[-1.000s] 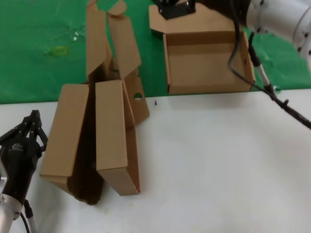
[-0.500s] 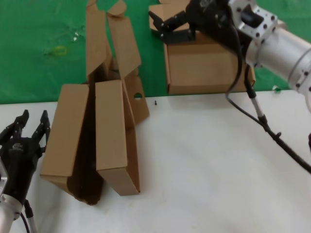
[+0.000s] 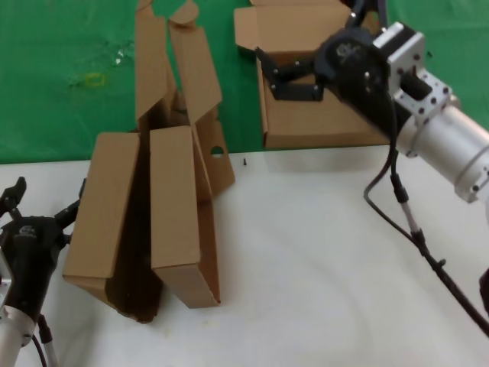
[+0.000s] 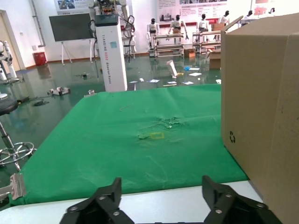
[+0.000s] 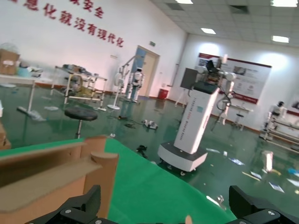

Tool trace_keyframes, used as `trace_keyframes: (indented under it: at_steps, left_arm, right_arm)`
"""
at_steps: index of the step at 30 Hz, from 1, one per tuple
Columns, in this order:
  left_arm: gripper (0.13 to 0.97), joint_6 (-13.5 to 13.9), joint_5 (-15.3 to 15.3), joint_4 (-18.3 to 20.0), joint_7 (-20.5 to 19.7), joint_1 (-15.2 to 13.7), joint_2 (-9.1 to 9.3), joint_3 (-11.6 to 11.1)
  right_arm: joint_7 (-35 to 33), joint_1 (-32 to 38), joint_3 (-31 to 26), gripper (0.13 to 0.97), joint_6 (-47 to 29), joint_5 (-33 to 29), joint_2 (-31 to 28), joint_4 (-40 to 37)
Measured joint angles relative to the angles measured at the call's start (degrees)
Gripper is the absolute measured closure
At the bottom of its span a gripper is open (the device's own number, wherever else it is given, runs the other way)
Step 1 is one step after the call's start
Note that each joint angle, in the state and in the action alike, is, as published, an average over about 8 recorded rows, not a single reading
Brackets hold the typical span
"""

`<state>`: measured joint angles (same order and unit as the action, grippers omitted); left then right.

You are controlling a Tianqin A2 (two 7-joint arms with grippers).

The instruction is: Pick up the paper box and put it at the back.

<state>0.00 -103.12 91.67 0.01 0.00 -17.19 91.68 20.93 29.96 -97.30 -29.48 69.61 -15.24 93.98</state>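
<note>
Cardboard paper box on green cloth, right claw (spread) above

Head view steeply downward over green cloth; both wrist views low, level, sharing it.

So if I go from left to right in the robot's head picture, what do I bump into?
Left gripper, open, low at the left → two brown boxes standing close together → right gripper, open, over the paper box on the green cloth → the right arm's silver body.
</note>
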Motion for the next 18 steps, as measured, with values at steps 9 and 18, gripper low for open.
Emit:
trace_keyframes:
  at_steps: [9,18]
  left_arm:
    - [0.452,0.00,0.00,0.00,0.00,0.00,0.00,0.00]
    - [0.275,0.00,0.00,0.00,-0.02,0.00,0.00,0.00]
  right_arm:
    - [-4.41,-6.31,1.18,0.129,6.20,7.06,-0.41,-0.49]
    - [-8.82,-12.62,2.37,0.129,12.41,14.11,-0.82,-0.97]
